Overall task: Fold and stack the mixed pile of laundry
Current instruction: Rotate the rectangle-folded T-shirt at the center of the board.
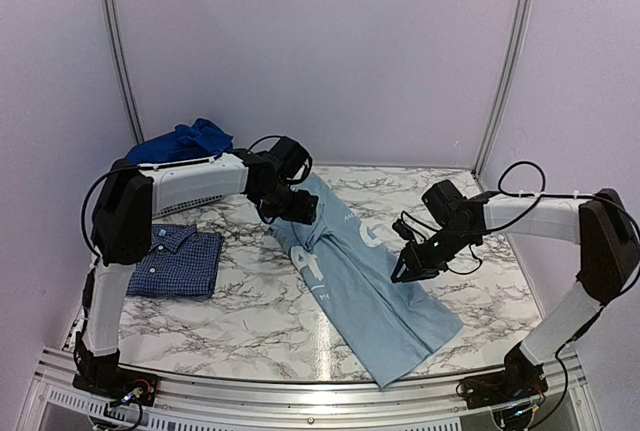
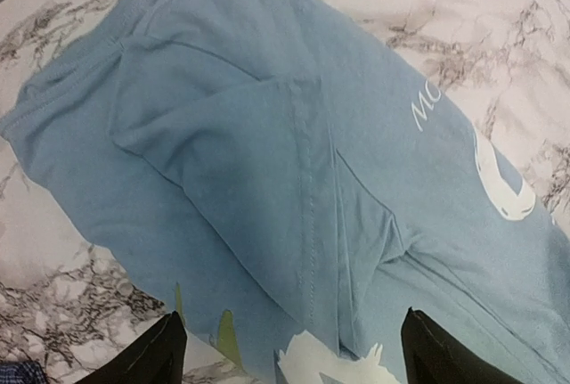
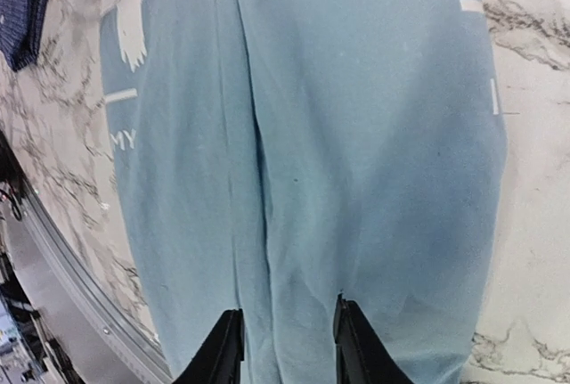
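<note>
A pale blue T-shirt (image 1: 372, 286) with white print lies in a long, narrow strip diagonally across the marble table. Its sides are folded inward. My left gripper (image 1: 300, 213) hangs just over its far, collar end. In the left wrist view the left gripper (image 2: 298, 357) is open wide above the T-shirt (image 2: 267, 134), holding nothing. My right gripper (image 1: 406, 271) is low over the shirt's right side. In the right wrist view the right gripper (image 3: 287, 348) stands narrowly open over flat cloth (image 3: 356, 134) beside a lengthwise fold. A folded navy check shirt (image 1: 178, 261) rests at the left. Royal blue clothes (image 1: 185, 141) are heaped at the back left.
A white slatted basket (image 1: 178, 208) under the royal blue clothes stands at the back left, partly behind my left arm. A metal rail (image 1: 300, 391) runs along the table's near edge. Pale walls close in the back and sides.
</note>
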{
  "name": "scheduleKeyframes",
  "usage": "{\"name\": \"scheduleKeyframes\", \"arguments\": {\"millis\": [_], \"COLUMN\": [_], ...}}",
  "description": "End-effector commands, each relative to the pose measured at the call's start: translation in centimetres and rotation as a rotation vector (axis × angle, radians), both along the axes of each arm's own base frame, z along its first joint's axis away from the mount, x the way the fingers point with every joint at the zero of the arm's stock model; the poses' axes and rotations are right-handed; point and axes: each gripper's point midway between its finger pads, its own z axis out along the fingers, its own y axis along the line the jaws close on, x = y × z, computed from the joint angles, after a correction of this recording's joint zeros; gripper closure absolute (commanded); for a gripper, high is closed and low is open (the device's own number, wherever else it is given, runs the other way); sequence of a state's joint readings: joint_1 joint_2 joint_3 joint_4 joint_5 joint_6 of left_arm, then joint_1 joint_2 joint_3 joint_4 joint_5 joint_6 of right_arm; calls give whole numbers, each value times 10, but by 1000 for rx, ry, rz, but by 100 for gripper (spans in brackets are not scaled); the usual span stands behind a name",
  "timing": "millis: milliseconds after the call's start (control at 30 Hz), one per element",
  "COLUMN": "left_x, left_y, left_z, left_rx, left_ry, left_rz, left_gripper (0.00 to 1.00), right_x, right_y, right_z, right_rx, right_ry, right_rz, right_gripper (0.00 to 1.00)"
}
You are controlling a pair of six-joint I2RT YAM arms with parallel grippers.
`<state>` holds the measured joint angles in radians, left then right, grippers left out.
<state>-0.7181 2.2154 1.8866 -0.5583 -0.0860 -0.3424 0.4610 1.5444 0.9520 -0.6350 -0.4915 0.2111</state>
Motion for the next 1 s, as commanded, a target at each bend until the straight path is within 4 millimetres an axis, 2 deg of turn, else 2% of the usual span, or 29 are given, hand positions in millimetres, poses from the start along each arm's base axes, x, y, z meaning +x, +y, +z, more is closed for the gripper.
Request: {"name": "scheduleKeyframes", "arguments": {"millis": [0, 133, 200, 267, 300, 367, 400, 467, 533, 600, 667, 733, 833, 867, 967], "left_x": [-20, -21, -15, -2, 6, 31, 46, 76, 101, 114, 112, 101, 72, 60, 20], "left_y": [9, 6, 4, -3, -5, -9, -11, -9, -6, -5, -9, -9, 1, 4, 7], "left_z": [-47, -88, -96, -97, -104, -104, -101, -90, -69, -41, -14, 5, 17, 27, 23], "left_rx": [43, 76, 90, 93, 100, 89, 78, 45, -6, -57, -86, -102, -84, -92, -89], "left_ry": [121, 171, 161, 133, 125, 85, 59, 8, -43, -90, -123, -121, -96, -96, -62], "left_rz": [39, 23, 16, 4, -3, -2, 3, 25, 49, 45, 18, 6, -4, -10, -39], "left_gripper": [15, 19, 19, 20, 20, 20, 20, 18, 14, 8, 5, 5, 5, 4, 5], "right_x": [-9, -32, -47, -60, -65, -73, -75, -66, -52, -39, -29, -17, 8, 19, 50], "right_y": [-3, 0, 7, 20, 28, 51, 65, 100, 127, 144, 148, 141, 121, 116, 109], "right_z": [-25, -46, -56, -63, -64, -64, -62, -47, -28, -5, 12, 23, 30, 32, 33], "right_rx": [-58, -62, -56, -37, -21, 22, 42, 106, 173, 223, 229, 216, 210, 208, 178], "right_ry": [24, 89, 123, 150, 170, 195, 198, 176, 157, 124, 74, 29, -26, -45, -103], "right_rz": [57, 85, 105, 126, 121, 139, 154, 187, 206, 222, 235, 232, 177, 156, 130], "right_gripper": [72, 78, 80, 80, 80, 80, 79, 76, 72, 68, 64, 62, 61, 60, 60]}}
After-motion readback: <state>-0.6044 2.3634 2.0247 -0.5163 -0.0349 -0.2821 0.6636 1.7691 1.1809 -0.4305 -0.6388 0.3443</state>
